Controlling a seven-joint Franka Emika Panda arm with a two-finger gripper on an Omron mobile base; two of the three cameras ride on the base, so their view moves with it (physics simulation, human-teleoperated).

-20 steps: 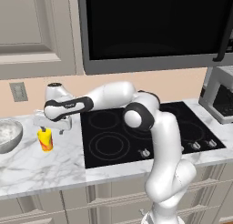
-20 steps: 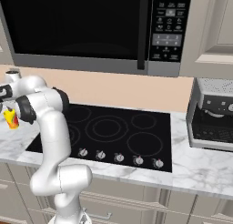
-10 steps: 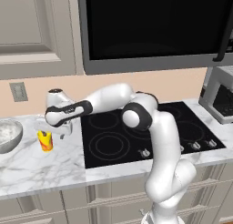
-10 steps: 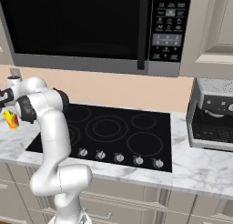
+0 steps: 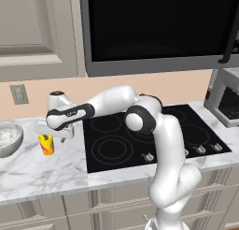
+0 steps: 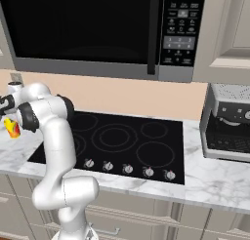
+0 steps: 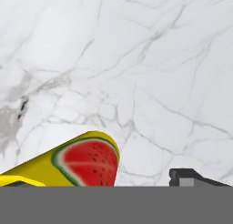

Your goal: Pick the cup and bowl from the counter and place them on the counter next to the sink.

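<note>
While the arm reaches left over the counter (image 5: pixel 42 170), the gripper (image 5: pixel 50 132) sits low over one cup (image 5: pixel 46 144), its fingers coming down on either side of the rim. Jaws stand wide, one finger inside the cup and the other outside; can't tell from these views whether the pads touch it. Cup is upright on the marble, just left of the cooktop (image 5: pixel 144 135), yellow with a red-orange patch. In the hand view the cup (image 7: pixel 73 164) shows a watermelon slice print, and one dark fingertip (image 7: pixel 191 177) is apart from it on the other side.

Counts: one cup, one bowl, one arm, one gripper. Bowl (image 5: pixel 7 139) is at the left edge of the left base view, near the cup but not touching it. One microwave (image 5: pixel 158 28) overhead, five knobs along the cooktop's front edge in the right base view, one coffee machine (image 6: pixel 228 129) on the counter at right. Cup (image 6: pixel 11 128) also shows at the left edge of the right base view.
</note>
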